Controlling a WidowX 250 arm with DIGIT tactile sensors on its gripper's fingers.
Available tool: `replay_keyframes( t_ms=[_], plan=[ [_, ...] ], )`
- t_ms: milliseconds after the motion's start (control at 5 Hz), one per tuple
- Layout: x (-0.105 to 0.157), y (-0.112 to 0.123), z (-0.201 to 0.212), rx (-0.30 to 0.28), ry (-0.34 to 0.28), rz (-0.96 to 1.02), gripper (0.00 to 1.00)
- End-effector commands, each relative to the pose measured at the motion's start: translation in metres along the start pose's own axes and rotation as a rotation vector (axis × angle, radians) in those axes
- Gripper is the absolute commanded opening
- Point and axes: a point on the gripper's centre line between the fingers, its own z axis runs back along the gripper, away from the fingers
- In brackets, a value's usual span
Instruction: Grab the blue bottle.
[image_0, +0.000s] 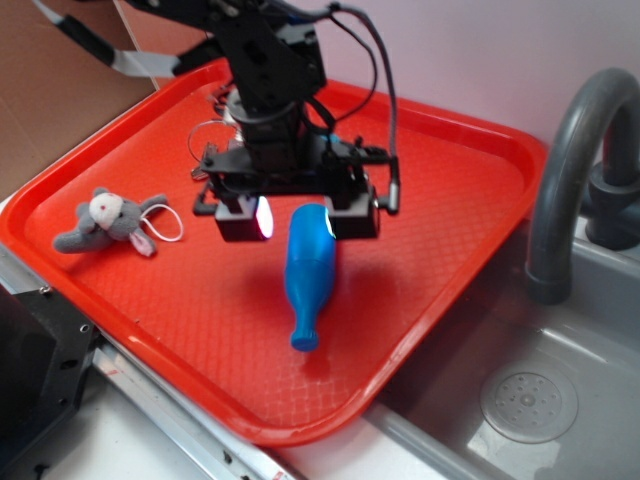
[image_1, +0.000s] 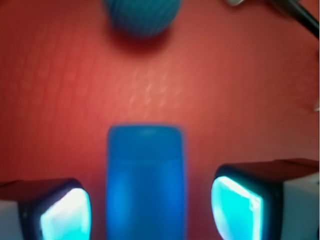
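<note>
The gripper (image_0: 298, 214) has its fingers (image_1: 235, 205) spread wide, one on each side of the bottle (image_0: 308, 267), with clear gaps between pads and plastic in the wrist view. The bottle (image_1: 145, 185) lies on its side between them on the tray (image_0: 440, 200), base under the gripper, neck pointing away toward the tray's near edge. No label or writing can be read on it. Beyond the fingers, in the wrist view, sits a ball (image_1: 142, 17). Well off to one side lies a plush toy (image_0: 108, 222). Past the tray's other edge are a sink (image_0: 540, 400) and faucet (image_0: 575, 170).
</note>
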Motion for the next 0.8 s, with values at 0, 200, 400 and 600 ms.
replay_keyframes(
  t_ms=[0,200,400,600],
  plan=[
    [0.004,-0.008,-0.023,0.001,0.03,-0.023,0.8],
    [0.002,-0.005,-0.027,0.008,0.028,-0.009,0.0],
    [0.0,0.004,-0.009,0.033,-0.023,0.001,0.0],
    [0.01,0.018,0.04,0.028,-0.046,-0.046,0.0]
  ],
)
